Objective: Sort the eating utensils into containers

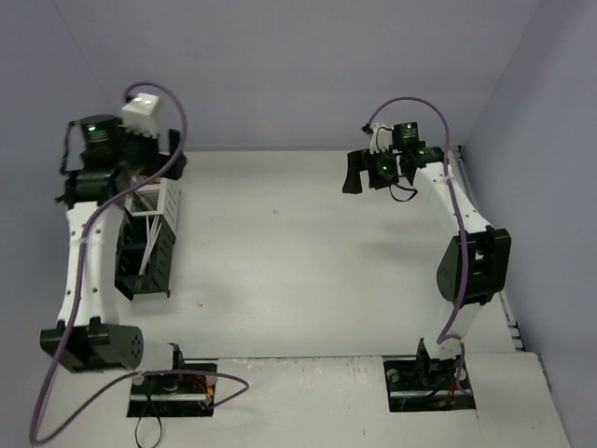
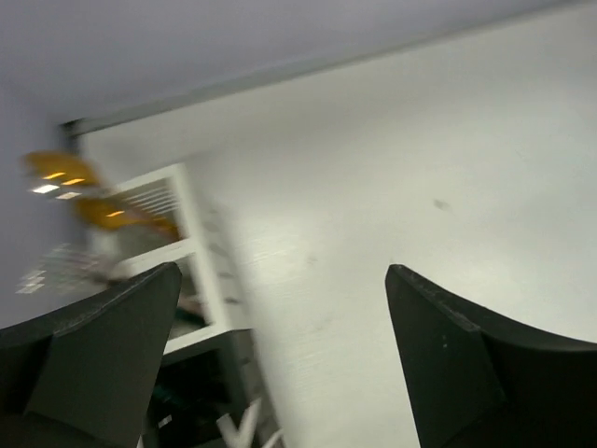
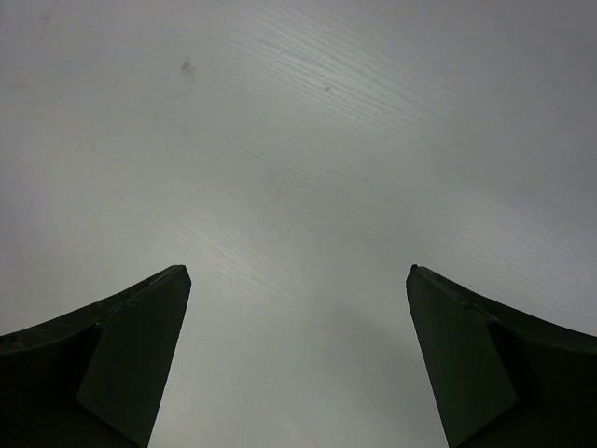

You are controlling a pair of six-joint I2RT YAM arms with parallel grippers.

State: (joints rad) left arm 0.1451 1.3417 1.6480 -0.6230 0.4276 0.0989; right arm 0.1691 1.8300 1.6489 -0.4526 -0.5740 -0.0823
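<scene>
The containers stand in a row at the left: a white slatted bin (image 1: 155,200) and black bins (image 1: 145,263) nearer me. Thin pale sticks stand in them. In the blurred left wrist view the white bin (image 2: 182,217) holds gold spoons (image 2: 63,173), and a black bin (image 2: 191,387) with white sticks (image 2: 231,425) sits below it. My left gripper (image 1: 173,152) is open and empty just beyond the white bin; in its own view (image 2: 284,271) it is over bare table. My right gripper (image 1: 362,174) is open and empty over bare table at the far right (image 3: 298,269).
The white table (image 1: 298,252) is walled by grey-purple panels at the back and both sides. Purple cables (image 1: 177,121) run along both arms. The arm bases (image 1: 173,385) sit at the near edge.
</scene>
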